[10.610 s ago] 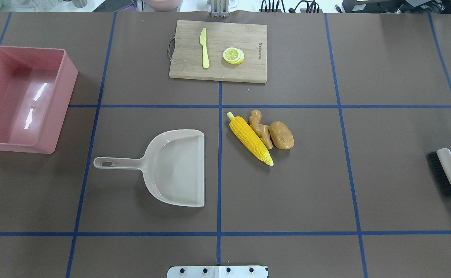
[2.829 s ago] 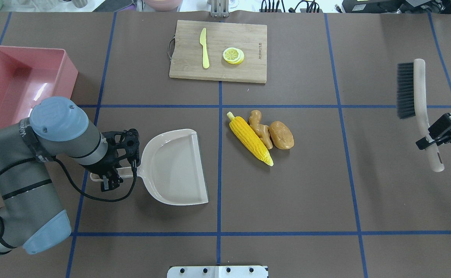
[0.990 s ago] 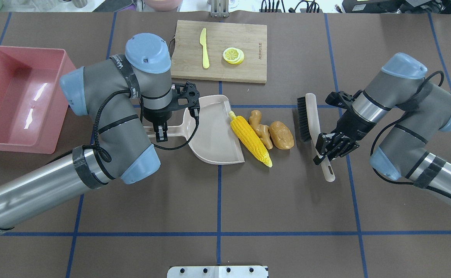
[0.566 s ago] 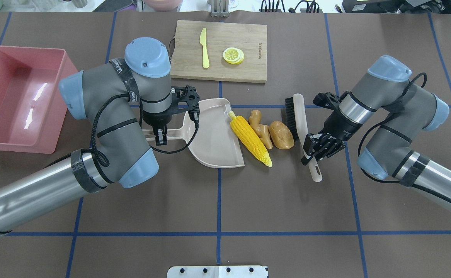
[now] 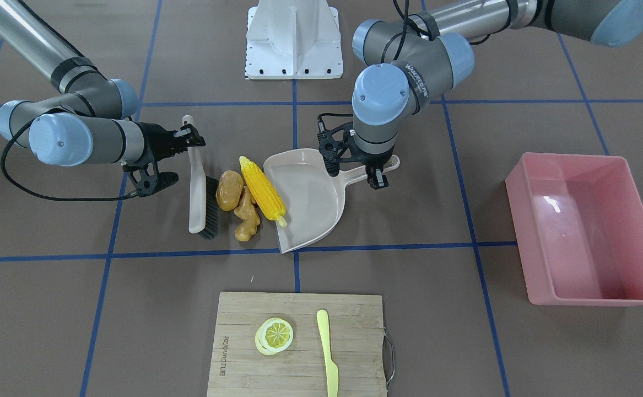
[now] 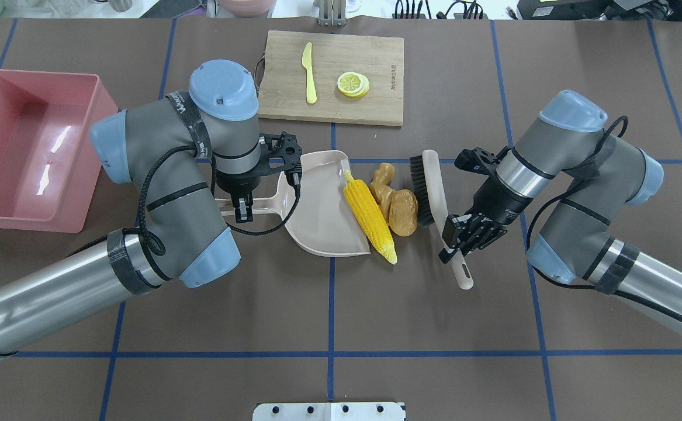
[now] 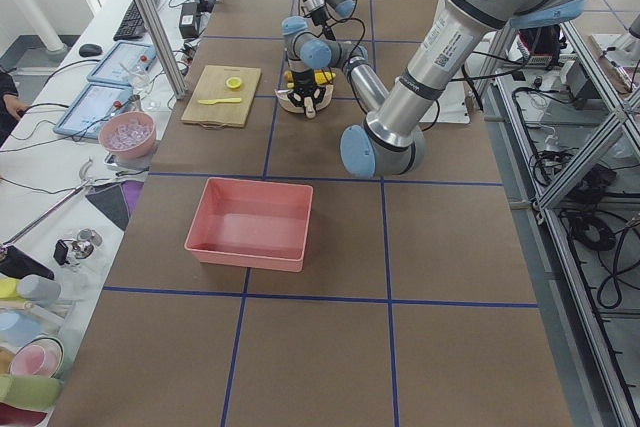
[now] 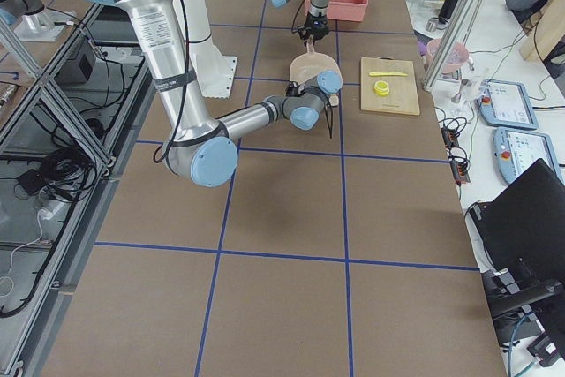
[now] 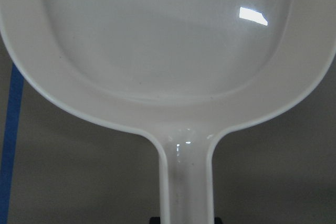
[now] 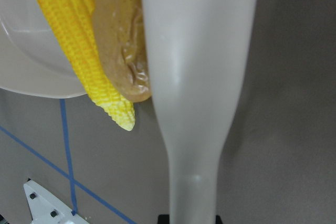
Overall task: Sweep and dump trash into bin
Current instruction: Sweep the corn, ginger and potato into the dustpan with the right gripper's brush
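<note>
Clutter beyond our work: a cutting board (image 6: 376,108) on the far side with yellow knife (image 6: 308,73) and lemon slice (image 6: 353,83), well apart from the rest. Our left gripper (image 6: 241,203) is clamped on the dustpan (image 6: 320,204) handle, our right gripper (image 6: 464,237) on the brush (image 6: 432,181) handle. The corn cob (image 6: 370,221) touches the dustpan's open edge; ginger root (image 6: 383,177) and potato (image 6: 404,213) sit between it and the bristles. Our left arm (image 6: 159,175) hangs between dustpan and bin (image 6: 42,73), which stands at the left end.

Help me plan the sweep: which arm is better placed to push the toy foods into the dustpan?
Right: the right gripper holds the brush, bristles beside the potato; the left gripper is occupied holding the dustpan.
</note>
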Robot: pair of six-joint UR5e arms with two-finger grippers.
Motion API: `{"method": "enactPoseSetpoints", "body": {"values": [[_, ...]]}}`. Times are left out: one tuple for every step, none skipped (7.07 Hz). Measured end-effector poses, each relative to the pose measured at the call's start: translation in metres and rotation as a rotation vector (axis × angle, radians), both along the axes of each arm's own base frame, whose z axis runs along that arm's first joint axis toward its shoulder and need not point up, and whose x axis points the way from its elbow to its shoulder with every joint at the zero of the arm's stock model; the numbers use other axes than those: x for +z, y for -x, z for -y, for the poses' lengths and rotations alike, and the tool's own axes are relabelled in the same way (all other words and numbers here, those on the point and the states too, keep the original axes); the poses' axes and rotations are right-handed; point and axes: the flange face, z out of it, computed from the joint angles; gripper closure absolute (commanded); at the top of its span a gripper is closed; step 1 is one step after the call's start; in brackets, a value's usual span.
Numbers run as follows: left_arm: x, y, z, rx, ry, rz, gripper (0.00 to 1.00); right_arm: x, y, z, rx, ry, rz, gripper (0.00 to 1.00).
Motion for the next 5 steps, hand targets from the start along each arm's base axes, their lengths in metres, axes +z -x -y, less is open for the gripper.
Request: {"method": "enactPoseSetpoints", "body": {"values": [[0.002,-0.001,-0.001,0.002,0.002,0.003,1.00,0.002,0.000,-0.005,-0.008,0.002,0.000,1.00],[0.004,-0.004,-0.002,0.005,0.004,0.005,1.00,0.006,0.005,-0.011,-0.020,0.005,-0.006,1.00],[0.005,-0.006,-0.004,0.010,0.007,0.007,1.00,0.008,0.016,-0.021,-0.039,0.005,-0.012,1.00],[0.007,-0.007,-0.005,0.012,0.008,0.009,1.00,0.008,0.027,-0.030,-0.057,0.005,-0.016,1.00],[0.008,-0.007,-0.005,0.012,0.009,0.011,1.00,0.007,0.034,-0.036,-0.070,0.005,-0.018,1.00]]}}
